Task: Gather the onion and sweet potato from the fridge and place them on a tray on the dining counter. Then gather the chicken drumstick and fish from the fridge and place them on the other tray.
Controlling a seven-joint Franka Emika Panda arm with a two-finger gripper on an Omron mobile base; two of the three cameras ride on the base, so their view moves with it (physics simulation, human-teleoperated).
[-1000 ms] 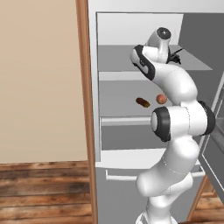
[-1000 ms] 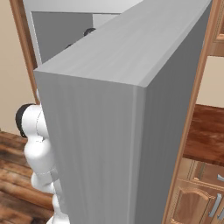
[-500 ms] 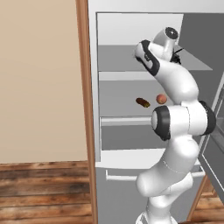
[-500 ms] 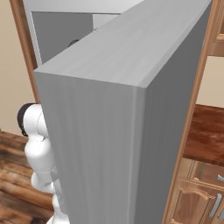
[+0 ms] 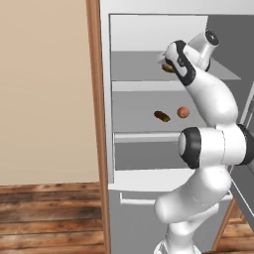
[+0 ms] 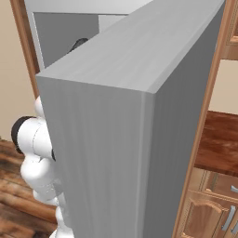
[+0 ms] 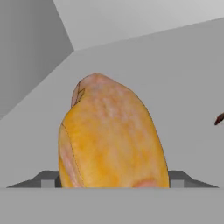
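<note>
The fridge (image 5: 149, 30) stands open, its door (image 6: 116, 116) swung out in the right base view. My gripper (image 5: 167, 63) reaches onto the upper shelf. It is closed, with one finger tip (image 7: 49, 177) on each side of the golden-orange chicken drumstick (image 7: 111, 135), holding it. One shelf lower sit the round orange-brown onion (image 5: 183, 112) and, just left of it, the dark brown sweet potato (image 5: 161, 116). The tray and the fish are out of view.
A wood-brown frame post (image 5: 96, 124) and a beige wall (image 5: 44, 89) stand left of the fridge. A dark reddish-brown countertop (image 6: 218, 139) over wood cabinets lies past the door. A small dark reddish tip (image 7: 219, 118) shows on the shelf to the drumstick's right.
The wrist has swung to the right and the hand has settled closer over the upper shelf. The onion and sweet potato have not moved.
</note>
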